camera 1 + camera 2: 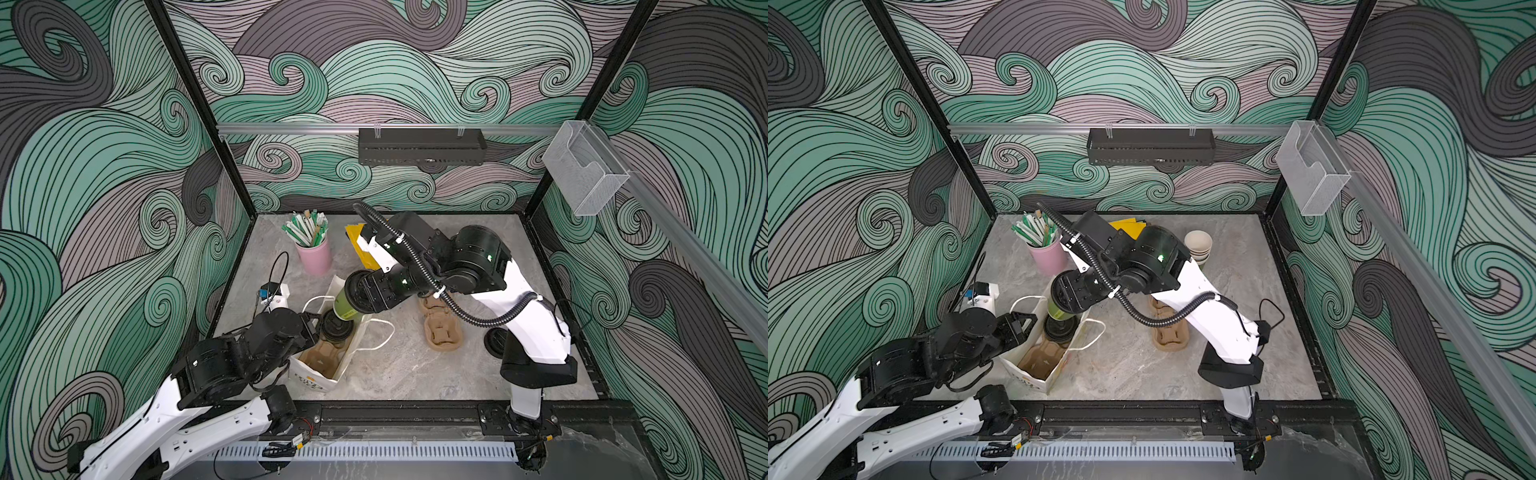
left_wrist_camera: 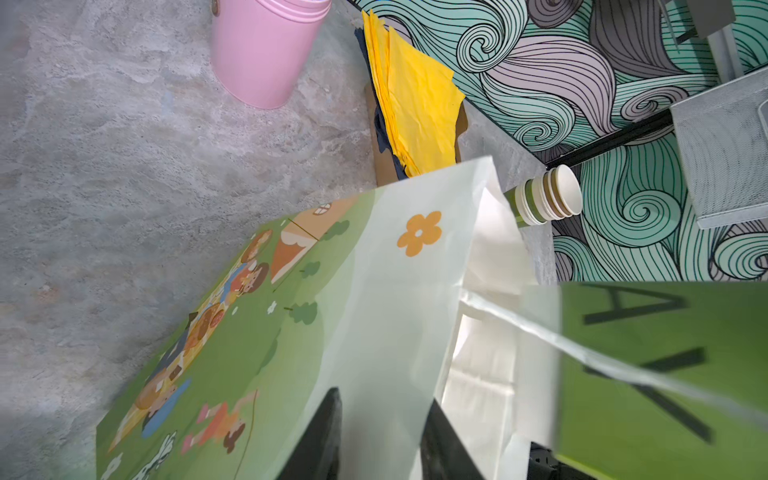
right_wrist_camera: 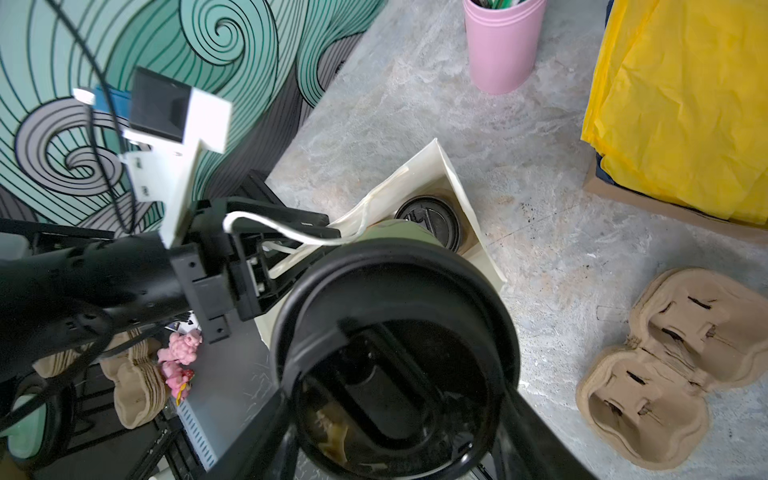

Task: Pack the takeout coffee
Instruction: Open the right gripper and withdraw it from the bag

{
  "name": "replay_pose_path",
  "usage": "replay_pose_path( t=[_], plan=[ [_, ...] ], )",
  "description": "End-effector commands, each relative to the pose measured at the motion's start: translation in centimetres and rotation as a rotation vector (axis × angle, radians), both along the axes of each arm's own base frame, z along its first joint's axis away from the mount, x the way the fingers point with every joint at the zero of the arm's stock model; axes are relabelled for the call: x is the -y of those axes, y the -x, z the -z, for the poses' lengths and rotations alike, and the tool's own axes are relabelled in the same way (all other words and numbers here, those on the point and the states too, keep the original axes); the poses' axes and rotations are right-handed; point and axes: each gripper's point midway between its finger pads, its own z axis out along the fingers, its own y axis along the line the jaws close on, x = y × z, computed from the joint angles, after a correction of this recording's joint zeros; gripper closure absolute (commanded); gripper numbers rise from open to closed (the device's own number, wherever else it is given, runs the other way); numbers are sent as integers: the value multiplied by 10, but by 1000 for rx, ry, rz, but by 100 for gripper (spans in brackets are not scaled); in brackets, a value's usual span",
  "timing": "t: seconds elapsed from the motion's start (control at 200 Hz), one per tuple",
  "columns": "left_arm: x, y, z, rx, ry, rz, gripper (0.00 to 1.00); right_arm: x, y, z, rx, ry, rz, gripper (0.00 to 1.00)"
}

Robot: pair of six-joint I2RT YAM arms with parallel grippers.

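Right gripper (image 3: pixel 401 386) clamping tilted takeout coffee (image 1: pixel 344 303) over open paper bag (image 1: pixel 320 380), left gripper (image 2: pixel 384 399) astride bag's wall, its grip unclear

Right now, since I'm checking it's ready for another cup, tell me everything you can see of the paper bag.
The paper bag stands open on the grey table, white with a green cartoon picnic print and white cord handles. Inside sits a brown pulp carrier: a black-lidded cup fills its far slot, the near slot is empty. The fingers of the left gripper straddle one side wall; whether they pinch it is unclear. The takeout coffee hangs tilted over its mouth.
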Motion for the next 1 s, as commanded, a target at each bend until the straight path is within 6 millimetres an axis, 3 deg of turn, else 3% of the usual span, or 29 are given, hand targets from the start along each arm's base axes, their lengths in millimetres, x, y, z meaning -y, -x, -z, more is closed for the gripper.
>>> replay_pose_path(
  t=[0.0,0.12,0.245,0.32,0.41,0.67,0.835,0.995],
  plan=[
    [-10,3,8,-19,-49,-10,75,30,-3,-26,55,-44,78,37],
    [-15,3,8,-17,-59,-22,76,78,-11,-24,101,11,198,37],
    [-19,2,6,-8,-42,-48,76,129,-16,14,98,165,322,37],
    [-22,2,6,-3,-26,-67,75,143,-16,40,77,246,353,37],
    [-24,2,6,9,2,-90,75,137,-16,72,45,312,331,37],
    [-29,3,7,23,51,-125,75,90,-25,156,-6,296,263,37],
    [-31,5,7,25,67,-133,73,88,-27,206,-28,347,264,37],
    [-33,5,7,27,76,-139,67,92,-27,234,-47,403,276,37]
  ],
)
